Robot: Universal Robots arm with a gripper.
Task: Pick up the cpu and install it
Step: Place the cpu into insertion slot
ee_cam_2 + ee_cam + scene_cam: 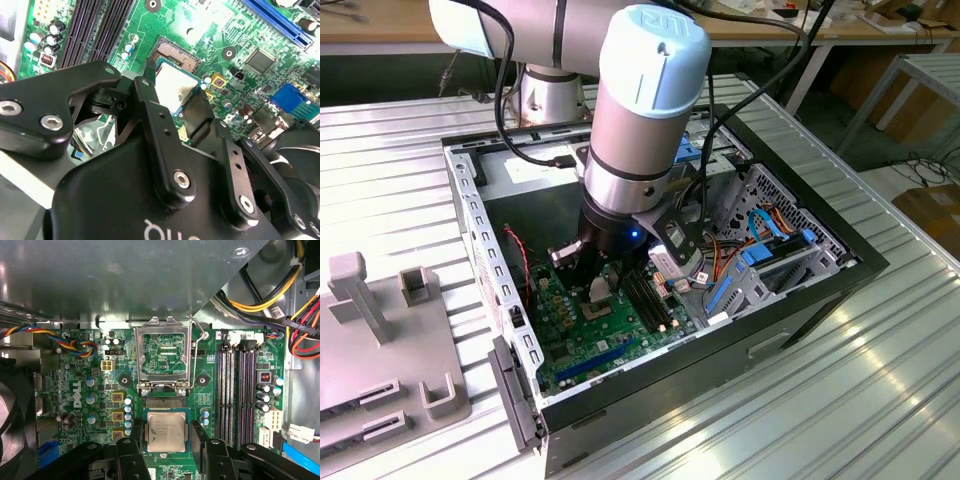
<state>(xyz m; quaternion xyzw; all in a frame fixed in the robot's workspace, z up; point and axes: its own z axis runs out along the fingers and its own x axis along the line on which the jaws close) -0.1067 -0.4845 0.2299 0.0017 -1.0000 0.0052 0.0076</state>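
Gripping flat, dull-grey square cpu (165,434)

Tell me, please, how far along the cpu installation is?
Done: the cpu is picked up, clamped in the gripper. In hand: it hangs low over the green motherboard, partly covering the socket. Left: it does not look seated yet, and the hinged socket frame stands open.
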